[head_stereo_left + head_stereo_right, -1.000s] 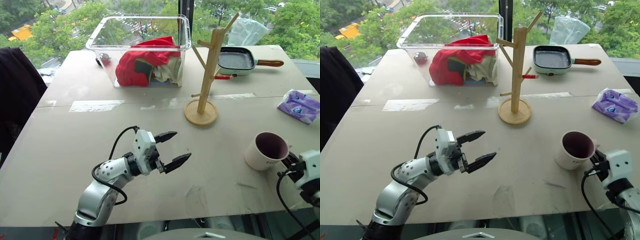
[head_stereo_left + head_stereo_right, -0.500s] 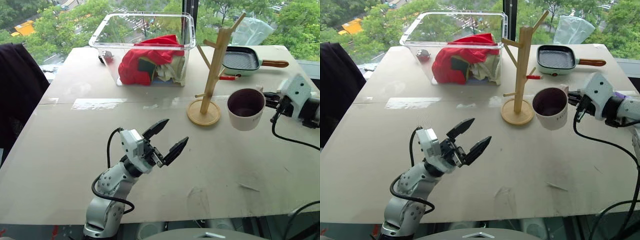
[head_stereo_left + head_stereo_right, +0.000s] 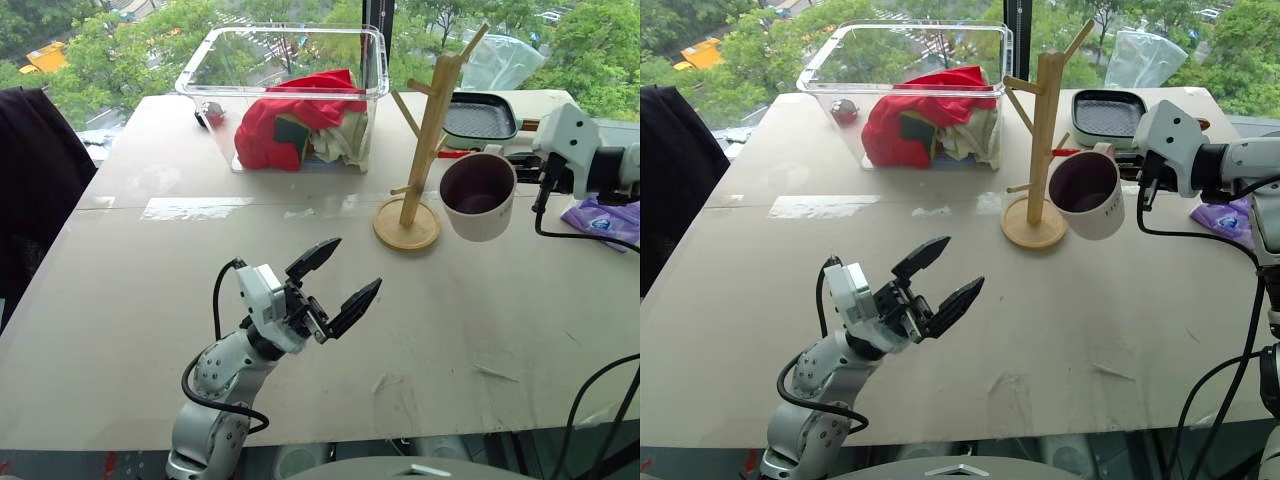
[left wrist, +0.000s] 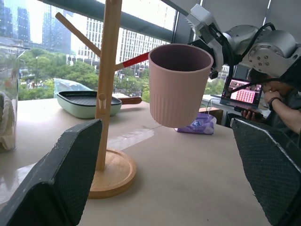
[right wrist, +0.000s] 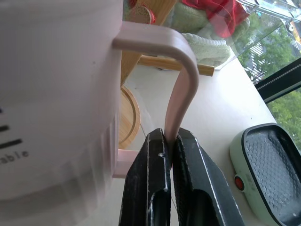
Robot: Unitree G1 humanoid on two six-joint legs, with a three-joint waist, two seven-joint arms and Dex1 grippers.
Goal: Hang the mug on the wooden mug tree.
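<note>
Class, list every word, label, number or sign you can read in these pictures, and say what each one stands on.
No text can be read in full.
Mug: dark lettering on its side, cut off at the picture's edge in the right wrist view and too small to read in the head views.
Purple packet: blue label, too small to read.
Laptop screen: blurred, unreadable.

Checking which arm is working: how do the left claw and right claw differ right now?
The left claw is open and empty above the table; the right claw is shut on the mug handle, holding it in the air beside the wooden mug tree. Both have two black fingers.
</note>
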